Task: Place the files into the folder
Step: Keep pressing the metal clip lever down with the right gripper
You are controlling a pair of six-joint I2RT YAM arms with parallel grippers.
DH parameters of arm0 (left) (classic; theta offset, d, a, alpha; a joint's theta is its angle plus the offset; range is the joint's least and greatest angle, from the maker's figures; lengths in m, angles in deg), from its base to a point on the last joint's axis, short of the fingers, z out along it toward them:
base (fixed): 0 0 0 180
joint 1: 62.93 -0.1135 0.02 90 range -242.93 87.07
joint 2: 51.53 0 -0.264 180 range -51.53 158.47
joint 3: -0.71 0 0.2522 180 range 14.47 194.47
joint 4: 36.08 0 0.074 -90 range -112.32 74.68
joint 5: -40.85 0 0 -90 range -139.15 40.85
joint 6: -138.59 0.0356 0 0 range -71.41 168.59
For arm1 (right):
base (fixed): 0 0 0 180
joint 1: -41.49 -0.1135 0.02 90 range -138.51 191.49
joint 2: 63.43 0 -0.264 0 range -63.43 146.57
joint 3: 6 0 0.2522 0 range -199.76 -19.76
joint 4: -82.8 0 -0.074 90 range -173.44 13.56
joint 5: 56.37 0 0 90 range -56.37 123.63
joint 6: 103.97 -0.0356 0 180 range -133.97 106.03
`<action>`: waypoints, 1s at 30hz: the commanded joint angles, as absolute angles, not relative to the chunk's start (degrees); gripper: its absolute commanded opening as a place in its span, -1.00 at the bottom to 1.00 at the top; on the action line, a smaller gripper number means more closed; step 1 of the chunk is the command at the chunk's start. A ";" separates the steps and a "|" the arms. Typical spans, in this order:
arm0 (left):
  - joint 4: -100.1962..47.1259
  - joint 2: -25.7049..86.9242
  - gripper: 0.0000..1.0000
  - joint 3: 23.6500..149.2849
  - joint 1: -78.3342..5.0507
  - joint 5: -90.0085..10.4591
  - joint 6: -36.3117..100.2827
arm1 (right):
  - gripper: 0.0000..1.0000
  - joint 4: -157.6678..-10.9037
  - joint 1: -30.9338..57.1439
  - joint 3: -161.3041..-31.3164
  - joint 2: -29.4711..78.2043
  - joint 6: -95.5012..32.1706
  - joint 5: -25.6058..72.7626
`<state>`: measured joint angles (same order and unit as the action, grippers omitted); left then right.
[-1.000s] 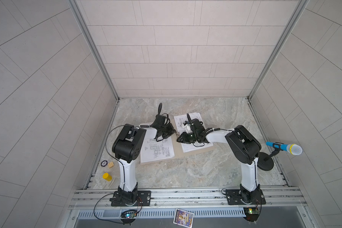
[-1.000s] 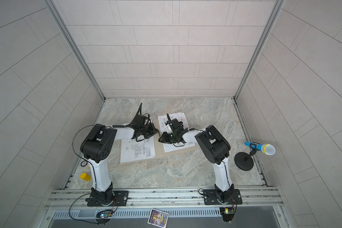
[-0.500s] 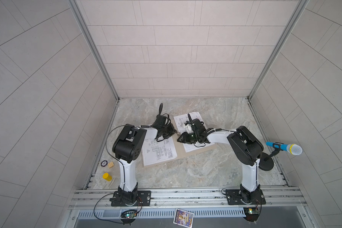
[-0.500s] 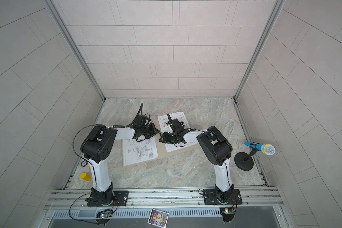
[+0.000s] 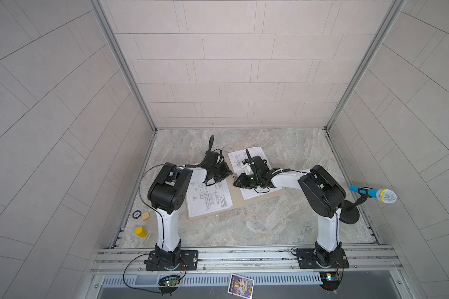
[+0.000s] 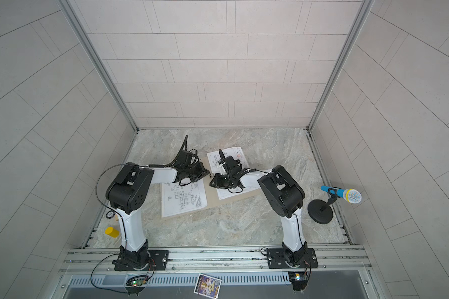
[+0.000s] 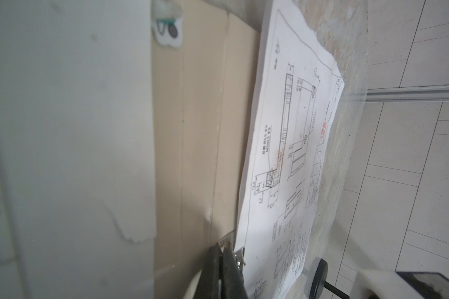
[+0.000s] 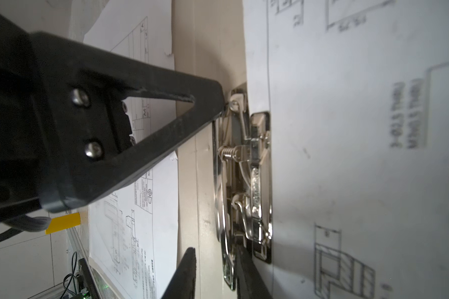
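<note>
The folder [image 7: 200, 129] clip [image 8: 244, 181] is pressed by the closed left pincer [image 7: 222, 249], the right pincer [image 8: 215, 261] is held ajar beside it; the files [image 5: 208, 199] are probably to be slid under next.

1. Support: I see one tabletop [image 5: 244, 230] [image 6: 231, 230] with a grey marbled finish.
2. The folder [image 5: 236, 198] [image 6: 211, 198] lies open and flat on it, about mid-width and mid-depth and skewed to the table's edges.
3. The files [image 5: 208, 199] cover most of the folder. I cannot tell whether the far edge of the right-hand sheet rests on card or on marble.
4. A microphone stand [image 5: 350, 214] [image 6: 320, 213] sets its round black base on the surface at the right edge, well apart from the folder.
5. At the left edge, near the front, a yellow cylinder [image 5: 140, 232] [image 6: 112, 231] stands upright.
6. Just behind it, a wooden block [image 5: 145, 216] and a round token [image 5: 136, 213] lie beside each other.
</note>
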<state>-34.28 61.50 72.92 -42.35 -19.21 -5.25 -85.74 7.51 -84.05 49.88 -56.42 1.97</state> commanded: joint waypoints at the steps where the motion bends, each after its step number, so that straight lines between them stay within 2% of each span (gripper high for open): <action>1: -31.76 61.05 -0.95 71.42 -41.99 -20.76 -5.36 | -0.44 -73.68 6.38 -82.70 53.19 -55.52 7.60; 5: -31.96 60.99 -0.94 71.53 -42.01 -20.78 -5.46 | -0.43 -72.94 6.31 -82.91 53.51 -55.19 7.92; 9: -31.12 60.97 -0.95 71.94 -42.01 -19.99 -4.41 | -0.29 -71.74 7.02 -83.10 51.88 -55.01 9.70; 14: -31.17 61.05 -0.94 72.04 -42.15 -19.64 -4.09 | -0.23 -72.46 7.53 -83.53 47.56 -55.18 8.97; 24: -31.31 61.58 -0.94 72.90 -42.10 -18.48 -2.97 | -0.20 -81.46 7.64 -80.04 42.09 -58.20 4.27; 30: -31.16 61.82 -0.94 73.52 -42.08 -17.18 -1.82 | -0.21 -84.05 8.32 -78.22 39.14 -59.18 5.39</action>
